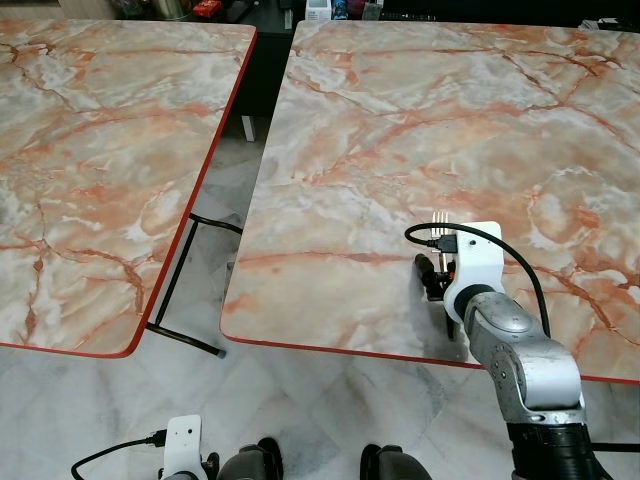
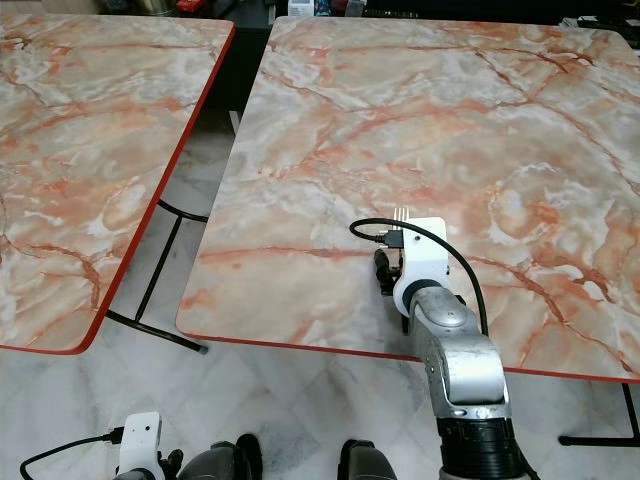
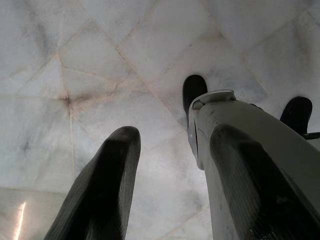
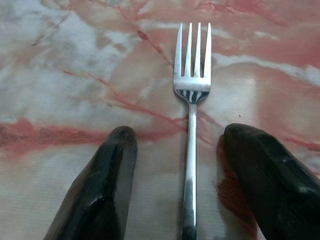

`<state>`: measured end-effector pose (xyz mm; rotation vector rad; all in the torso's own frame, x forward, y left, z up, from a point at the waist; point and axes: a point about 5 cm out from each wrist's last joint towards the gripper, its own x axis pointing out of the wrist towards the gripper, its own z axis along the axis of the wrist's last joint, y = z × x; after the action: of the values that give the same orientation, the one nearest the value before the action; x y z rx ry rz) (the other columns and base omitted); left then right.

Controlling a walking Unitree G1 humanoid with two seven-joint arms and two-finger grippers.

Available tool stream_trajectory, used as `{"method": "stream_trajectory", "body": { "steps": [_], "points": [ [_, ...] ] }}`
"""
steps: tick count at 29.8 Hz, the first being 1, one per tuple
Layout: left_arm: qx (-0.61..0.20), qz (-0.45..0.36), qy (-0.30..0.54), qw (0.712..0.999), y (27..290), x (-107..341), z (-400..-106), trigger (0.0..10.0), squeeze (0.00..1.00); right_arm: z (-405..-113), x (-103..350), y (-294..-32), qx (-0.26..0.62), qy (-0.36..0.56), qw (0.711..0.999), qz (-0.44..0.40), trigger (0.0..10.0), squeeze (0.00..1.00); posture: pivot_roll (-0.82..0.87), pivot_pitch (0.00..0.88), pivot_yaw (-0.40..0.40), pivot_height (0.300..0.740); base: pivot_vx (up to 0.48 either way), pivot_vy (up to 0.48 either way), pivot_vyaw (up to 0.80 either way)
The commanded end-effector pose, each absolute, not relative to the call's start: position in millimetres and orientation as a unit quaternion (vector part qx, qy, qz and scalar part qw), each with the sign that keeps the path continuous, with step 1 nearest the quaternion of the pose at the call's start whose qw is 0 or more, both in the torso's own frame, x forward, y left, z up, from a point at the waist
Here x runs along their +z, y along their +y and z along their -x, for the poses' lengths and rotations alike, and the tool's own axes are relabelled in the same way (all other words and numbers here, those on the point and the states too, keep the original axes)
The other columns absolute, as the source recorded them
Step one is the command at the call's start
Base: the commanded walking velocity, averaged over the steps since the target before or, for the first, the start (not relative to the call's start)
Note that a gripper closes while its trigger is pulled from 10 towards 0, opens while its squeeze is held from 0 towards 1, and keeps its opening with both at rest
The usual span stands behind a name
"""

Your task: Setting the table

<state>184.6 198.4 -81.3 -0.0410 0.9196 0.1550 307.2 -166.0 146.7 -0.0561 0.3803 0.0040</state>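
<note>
A silver fork (image 4: 191, 150) lies flat on the pink-veined marble table (image 1: 400, 120), near its front edge, tines (image 1: 440, 222) pointing away from me. My right gripper (image 4: 181, 131) is low over the fork's handle, open. Its black fingers (image 4: 107, 180) stand one on each side of the handle, and neither touches it. In the eye views the white wrist block (image 1: 470, 258) hides most of the fork. My left gripper (image 3: 175, 132) hangs open by my leg above the floor, holding nothing.
A second marble table (image 1: 90, 150) stands to the left across a narrow gap with black frame legs (image 1: 195, 285). The red table edge (image 1: 340, 346) runs just in front of my right wrist. Pale tiled floor (image 3: 125, 50) lies below.
</note>
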Motion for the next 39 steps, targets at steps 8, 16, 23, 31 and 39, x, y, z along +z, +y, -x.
{"method": "stream_trajectory", "body": {
  "steps": [8, 16, 23, 31, 39],
  "points": [
    [0.077, 0.028, 0.484, 0.871, 196.9, -93.3, -160.0, 10.0, 0.0, -305.7, 137.4, -171.1, -0.01, 0.213, 0.977, 0.023, 4.0, 0.0, -0.07, 0.268, -0.001, 0.711, 0.0, 0.0, 0.0],
    [0.077, 0.032, 0.485, 0.871, 195.6, -93.6, -160.0, 10.0, 0.0, -307.5, 139.5, -172.0, -0.008, 0.209, 0.978, 0.024, 0.0, 0.0, -0.07, 0.27, -0.006, 0.711, 0.0, 0.0, 0.0],
    [0.076, 0.032, 0.485, 0.87, 195.2, -93.7, -159.8, 10.0, 0.0, -307.5, 139.9, -172.4, -0.008, 0.208, 0.978, 0.025, 0.0, 0.0, -0.07, 0.269, -0.007, 0.711, 0.0, 0.0, 0.0],
    [0.076, 0.032, 0.487, 0.87, 194.8, -93.8, -159.9, 10.0, 0.0, -308.5, 140.8, -172.3, -0.005, 0.206, 0.978, 0.026, 0.0, 0.0, -0.07, 0.278, -0.01, 0.711, 0.0, 0.0, 0.0],
    [0.074, 0.031, 0.49, 0.868, 194.3, -94.3, -159.0, 10.0, 0.0, -310.0, 144.1, -171.7, -0.003, 0.197, 0.98, 0.03, 0.0, 0.0, -0.07, 0.269, -0.014, 0.711, 0.0, 0.0, 0.0]
  ]
}}
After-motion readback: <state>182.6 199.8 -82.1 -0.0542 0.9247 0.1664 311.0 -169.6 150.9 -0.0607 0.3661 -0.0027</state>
